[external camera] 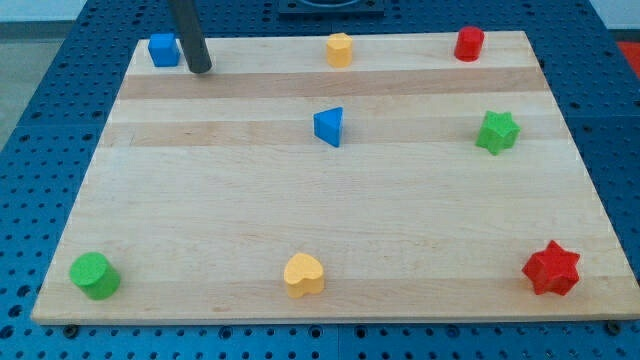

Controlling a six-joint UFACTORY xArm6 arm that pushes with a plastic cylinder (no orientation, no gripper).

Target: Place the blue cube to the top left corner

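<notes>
The blue cube [163,49] sits at the top left corner of the wooden board [200,200]. My tip [200,68] rests on the board just to the right of the cube, a small gap between them. The dark rod rises from the tip toward the view's top.
A blue triangular block [329,127] lies near the board's middle. A yellow block [340,49] and a red cylinder [469,43] sit along the top. A green star [497,132], a red star [551,268], a yellow heart [304,274] and a green cylinder [94,275] are also there.
</notes>
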